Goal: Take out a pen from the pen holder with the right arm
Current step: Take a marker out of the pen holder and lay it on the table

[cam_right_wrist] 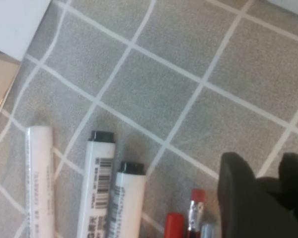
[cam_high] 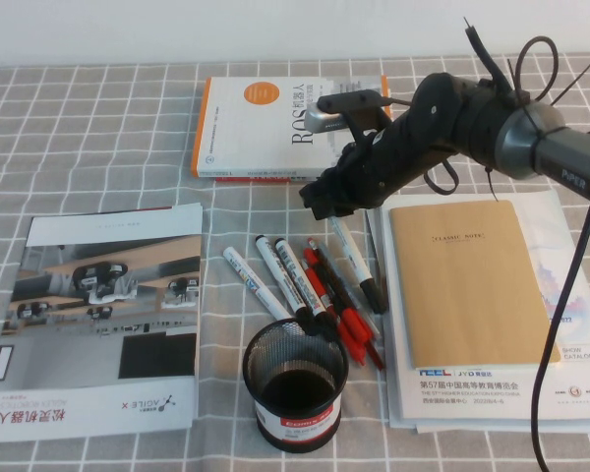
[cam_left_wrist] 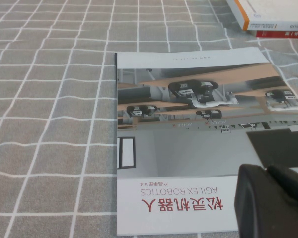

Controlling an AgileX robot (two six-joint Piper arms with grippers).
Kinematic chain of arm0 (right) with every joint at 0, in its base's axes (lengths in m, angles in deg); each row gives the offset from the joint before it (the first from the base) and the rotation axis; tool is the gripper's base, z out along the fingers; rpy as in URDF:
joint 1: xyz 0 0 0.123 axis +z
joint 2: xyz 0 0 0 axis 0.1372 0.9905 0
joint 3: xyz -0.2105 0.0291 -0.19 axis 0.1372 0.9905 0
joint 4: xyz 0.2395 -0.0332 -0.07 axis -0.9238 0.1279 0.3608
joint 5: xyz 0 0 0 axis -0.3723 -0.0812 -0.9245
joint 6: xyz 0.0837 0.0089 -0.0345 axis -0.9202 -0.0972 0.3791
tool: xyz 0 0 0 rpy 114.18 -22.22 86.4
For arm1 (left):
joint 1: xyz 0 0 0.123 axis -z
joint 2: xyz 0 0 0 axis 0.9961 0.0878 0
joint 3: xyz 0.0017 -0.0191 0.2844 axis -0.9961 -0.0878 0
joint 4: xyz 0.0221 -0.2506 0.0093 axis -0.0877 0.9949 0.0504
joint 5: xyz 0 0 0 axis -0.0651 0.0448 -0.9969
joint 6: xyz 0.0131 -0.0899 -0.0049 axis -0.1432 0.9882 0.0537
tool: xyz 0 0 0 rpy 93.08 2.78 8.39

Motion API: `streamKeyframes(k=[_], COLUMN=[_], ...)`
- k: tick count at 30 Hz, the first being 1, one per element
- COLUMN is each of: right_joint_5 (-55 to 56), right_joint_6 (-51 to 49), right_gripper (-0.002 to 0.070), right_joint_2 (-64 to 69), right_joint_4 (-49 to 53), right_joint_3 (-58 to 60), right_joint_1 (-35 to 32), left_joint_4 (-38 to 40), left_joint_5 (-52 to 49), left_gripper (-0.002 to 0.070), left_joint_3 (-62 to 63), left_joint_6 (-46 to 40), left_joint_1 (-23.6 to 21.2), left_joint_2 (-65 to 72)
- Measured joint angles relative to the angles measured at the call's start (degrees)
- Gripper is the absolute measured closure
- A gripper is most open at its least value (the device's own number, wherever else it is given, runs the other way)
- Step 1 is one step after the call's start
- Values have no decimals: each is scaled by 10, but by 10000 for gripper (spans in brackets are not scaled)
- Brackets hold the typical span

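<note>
A black mesh pen holder (cam_high: 295, 388) stands upright near the table's front edge. Several white markers (cam_high: 285, 280) and red pens (cam_high: 349, 329) lie on the table behind it. Their far ends (cam_right_wrist: 97, 183) show in the right wrist view. My right gripper (cam_high: 326, 202) hovers just beyond those ends, shut on one white marker with a black cap (cam_high: 354, 258). That marker hangs apart from the holder. In the right wrist view its dark fingers (cam_right_wrist: 238, 193) sit close together. My left gripper (cam_left_wrist: 270, 198) rests shut over a brochure (cam_left_wrist: 188, 124).
The AgileX brochure (cam_high: 103, 324) lies on the left. An orange-and-white ROS book (cam_high: 261, 123) sits at the back, partly under the right arm. A tan notebook (cam_high: 462, 280) lies on a stack of papers on the right. A grey checked cloth (cam_high: 98, 128) covers the table.
</note>
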Motion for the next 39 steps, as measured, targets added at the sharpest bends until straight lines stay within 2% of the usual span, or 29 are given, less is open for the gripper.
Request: streamKeyframes(k=[7, 9, 15, 23, 26, 33, 39], right_joint_5=[17, 19, 15, 6, -20, -49, -34], right_joint_6=[-8, -18, -23, -25, -28, -54, -65], right_gripper=[563, 532, 364, 334, 369, 640, 684], right_joint_2=[4, 4, 4, -7, -36, -184, -368], right_joint_4=[-1, -1, -1, 12, 41, 123, 129], right_joint_3=[0, 0, 0, 0, 0, 91, 247], right_joint_1=[-1, -1, -2, -2, 2, 31, 36], left_joint_4=[0, 0, 0, 0, 0, 0, 0], left_joint_5=[0, 0, 0, 0, 0, 0, 0], left_gripper=[678, 678, 678, 678, 678, 678, 678], left_joint_3=[0, 0, 0, 0, 0, 0, 0], left_joint_6=[0, 0, 0, 0, 0, 0, 0], left_joint_1=[0, 0, 0, 0, 0, 0, 0], left_joint_2=[0, 0, 0, 0, 0, 0, 0])
